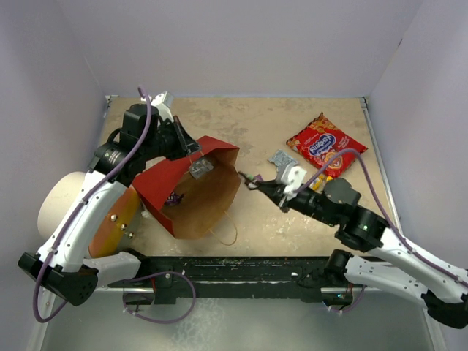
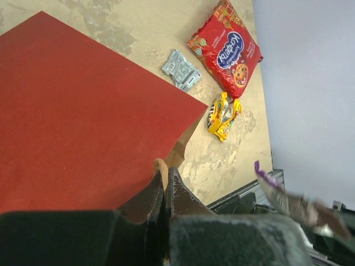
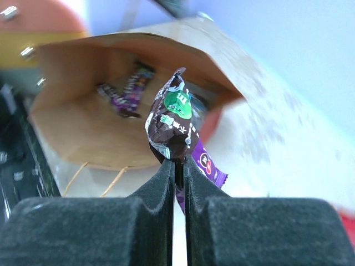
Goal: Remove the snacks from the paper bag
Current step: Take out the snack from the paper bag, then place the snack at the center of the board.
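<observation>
The paper bag lies on its side with its mouth open toward the right arm; its red face fills the left wrist view. My left gripper is shut on the bag's upper string handle. My right gripper is shut on a dark purple packet, held just outside the bag's mouth. More purple packets lie deep inside the bag. On the table to the right lie the red cookie bag, a silver-grey packet and a yellow-orange packet.
A white cylinder with an orange end lies against the bag's left side. The bag's other string handle trails on the table near the front rail. Walls enclose the table at the back and both sides.
</observation>
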Robot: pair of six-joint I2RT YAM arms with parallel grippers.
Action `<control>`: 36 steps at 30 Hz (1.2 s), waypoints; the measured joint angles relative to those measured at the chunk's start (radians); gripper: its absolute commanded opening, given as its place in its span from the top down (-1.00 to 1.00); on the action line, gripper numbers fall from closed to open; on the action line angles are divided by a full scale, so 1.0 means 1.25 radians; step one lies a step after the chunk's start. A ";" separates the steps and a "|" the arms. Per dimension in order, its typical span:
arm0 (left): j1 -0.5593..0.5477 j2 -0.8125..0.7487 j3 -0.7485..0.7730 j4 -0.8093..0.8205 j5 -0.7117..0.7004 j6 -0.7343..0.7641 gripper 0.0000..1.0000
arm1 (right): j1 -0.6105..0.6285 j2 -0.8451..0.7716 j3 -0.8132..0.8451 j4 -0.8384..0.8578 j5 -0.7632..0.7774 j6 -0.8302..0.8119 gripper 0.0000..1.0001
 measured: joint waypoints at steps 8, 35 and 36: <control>0.000 0.010 0.000 0.018 -0.001 -0.011 1.00 | -0.116 0.144 0.083 -0.217 0.417 0.463 1.00; 0.000 -0.064 -0.010 -0.037 -0.024 -0.011 0.98 | -0.595 0.765 0.312 -0.441 0.148 1.103 1.00; 0.000 -0.065 -0.010 -0.041 -0.026 -0.011 0.98 | -0.598 0.767 0.310 -0.443 0.149 1.106 1.00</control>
